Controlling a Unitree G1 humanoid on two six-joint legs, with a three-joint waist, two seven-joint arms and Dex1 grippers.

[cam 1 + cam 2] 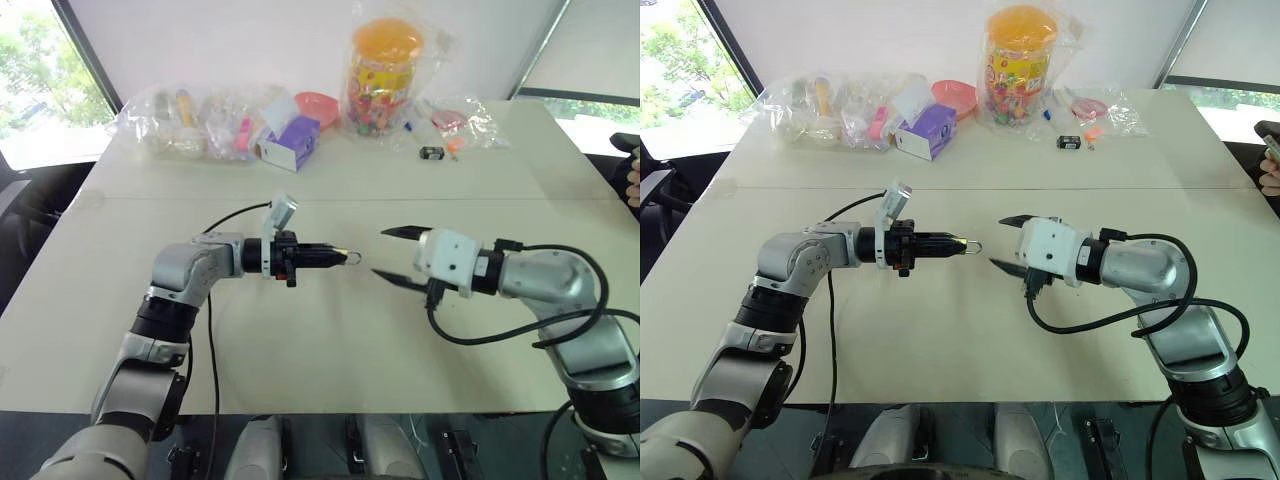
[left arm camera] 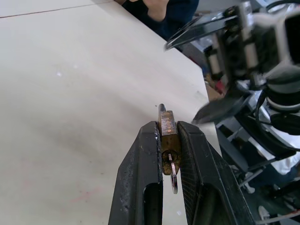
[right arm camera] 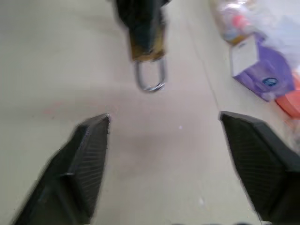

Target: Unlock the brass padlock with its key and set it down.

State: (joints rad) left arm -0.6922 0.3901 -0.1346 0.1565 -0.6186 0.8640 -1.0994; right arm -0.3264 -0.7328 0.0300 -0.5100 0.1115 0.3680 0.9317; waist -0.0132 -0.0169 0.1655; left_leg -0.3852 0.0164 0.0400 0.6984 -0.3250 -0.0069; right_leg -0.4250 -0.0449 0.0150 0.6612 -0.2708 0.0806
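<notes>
Item: brass padlock [image 2: 168, 140], clamped between the two black fingers of the left end effector [image 1: 322, 258], held level in the air above the middle of the table [image 1: 300, 340], well in from its near edge. Silvery shackle [image 3: 150, 77] points toward the right end effector [image 1: 398, 255] and appears closed. A small key on a ring [image 2: 172, 174] seems to sit in the lock's base.

Right end effector: fingers apart, empty, facing the padlock with a clear gap between them.

Handling note, as judgement: the lock's shackle end is likely the next thing to grip. Hold the lock steady, approach squarely, pinch the shackle end without levering the body out of its clamp.

Writing: none legible on the lock. Labels on the purple box [image 1: 291, 142] and the candy jar [image 1: 384, 72] at the far edge are too small to read.
</notes>
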